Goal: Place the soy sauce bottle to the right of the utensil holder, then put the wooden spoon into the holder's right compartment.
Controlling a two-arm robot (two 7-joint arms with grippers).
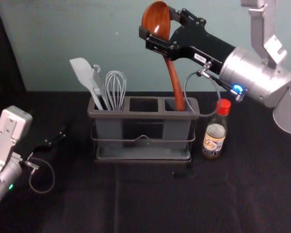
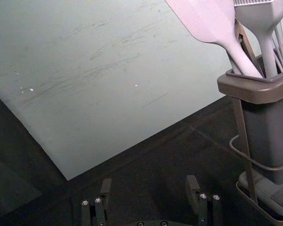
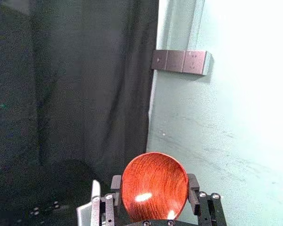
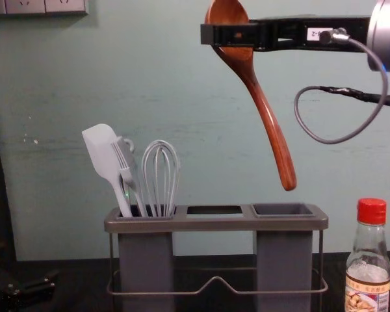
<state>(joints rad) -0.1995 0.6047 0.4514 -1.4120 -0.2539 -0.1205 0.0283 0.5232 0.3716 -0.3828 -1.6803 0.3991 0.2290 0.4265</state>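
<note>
My right gripper (image 1: 160, 40) is shut on the bowl of the wooden spoon (image 1: 174, 82), high over the holder's right end. In the chest view the right gripper (image 4: 227, 35) holds the spoon (image 4: 268, 123) tilted, its handle tip just above the right compartment. The right wrist view has the spoon's bowl (image 3: 153, 186) between the fingers of the right gripper (image 3: 154, 190). The utensil holder (image 1: 143, 115) stands upright, and the soy sauce bottle (image 1: 215, 133) is upright to its right. My left gripper (image 1: 56, 139) is idle at the left; in its wrist view the left gripper (image 2: 148, 193) is open.
A white spatula (image 4: 104, 159), a grey brush-like utensil (image 4: 127, 169) and a whisk (image 4: 160, 175) stand in the holder's left compartment. The wall (image 4: 45, 175) rises behind the table (image 1: 136, 194), which has a black cover.
</note>
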